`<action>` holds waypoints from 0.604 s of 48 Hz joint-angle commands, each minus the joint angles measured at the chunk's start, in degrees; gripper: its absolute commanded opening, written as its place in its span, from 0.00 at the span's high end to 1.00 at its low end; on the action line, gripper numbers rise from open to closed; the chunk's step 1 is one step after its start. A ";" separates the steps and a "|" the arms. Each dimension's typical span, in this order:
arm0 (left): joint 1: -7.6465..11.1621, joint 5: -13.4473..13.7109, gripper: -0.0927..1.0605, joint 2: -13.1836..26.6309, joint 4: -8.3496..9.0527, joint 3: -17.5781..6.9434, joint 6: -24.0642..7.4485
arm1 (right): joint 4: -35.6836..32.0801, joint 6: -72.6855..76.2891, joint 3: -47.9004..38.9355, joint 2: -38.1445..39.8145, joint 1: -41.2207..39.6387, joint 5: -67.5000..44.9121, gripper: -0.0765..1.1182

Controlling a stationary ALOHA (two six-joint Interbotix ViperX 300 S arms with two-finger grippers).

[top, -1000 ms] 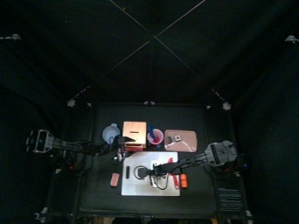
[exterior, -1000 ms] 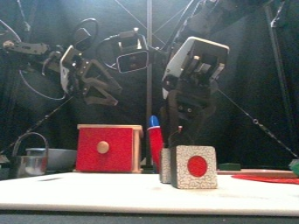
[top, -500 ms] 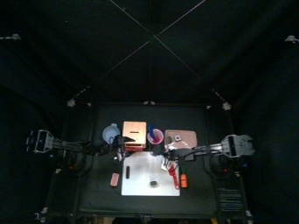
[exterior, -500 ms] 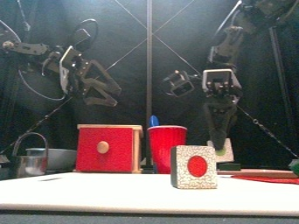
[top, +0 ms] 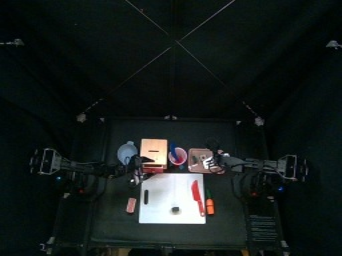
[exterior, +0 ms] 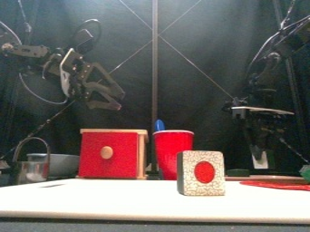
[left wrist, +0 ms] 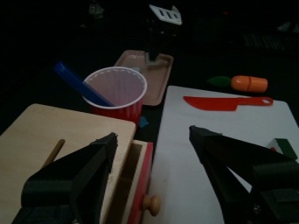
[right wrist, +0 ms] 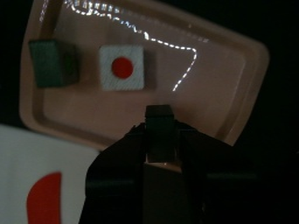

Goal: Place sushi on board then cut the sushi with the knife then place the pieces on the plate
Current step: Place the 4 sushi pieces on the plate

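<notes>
Right hand [right wrist: 160,112] holds a sushi piece over the pink tray [right wrist: 222,96], beyond the white board's [top: 160,190] far right corner. A red-dotted sushi piece [right wrist: 121,67] and a dark piece [right wrist: 52,63] lie on the tray. The last piece [exterior: 201,173] stands on the board near the red knife [top: 197,190]. Left hand [left wrist: 153,136] hangs open by the wooden box. Plating step, I'd judge; next move is to set the held piece down on the tray.

Overhead, front-level, wrists; shared board [top: 163,195]

Four sushi pieces [exterior: 200,172] [right wrist: 121,67] [right wrist: 52,63], one knife [left wrist: 228,102] [left wrist: 73,80], one tray [right wrist: 208,87].

A pale wooden box [exterior: 112,153] stands between a red cup [exterior: 173,154] and a metal cutter [exterior: 34,166].
</notes>
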State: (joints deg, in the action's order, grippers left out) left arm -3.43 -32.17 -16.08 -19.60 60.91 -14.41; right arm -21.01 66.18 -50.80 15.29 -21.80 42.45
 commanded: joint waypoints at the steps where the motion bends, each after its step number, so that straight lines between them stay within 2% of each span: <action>1: 0.00 -0.44 0.07 -0.09 0.70 -0.53 -0.09 | -2.46 0.26 1.32 -1.67 -2.20 -0.53 0.51; 13: 0.18 -0.44 0.07 -0.18 1.23 0.00 -0.18 | -3.78 0.09 2.99 -6.42 -4.48 -4.75 0.49; 21: 0.35 -0.53 0.07 -0.18 2.46 0.53 -0.09 | -3.69 0.09 3.08 -7.12 -4.13 -4.39 0.37; 29: 0.35 -0.44 0.07 -0.44 2.72 0.35 -0.09 | -3.96 0.09 2.90 -5.80 -4.04 -2.02 0.26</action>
State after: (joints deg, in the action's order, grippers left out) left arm -3.16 -32.17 -16.17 -17.23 62.05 -14.41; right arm -24.70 66.27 -48.52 7.47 -25.84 39.11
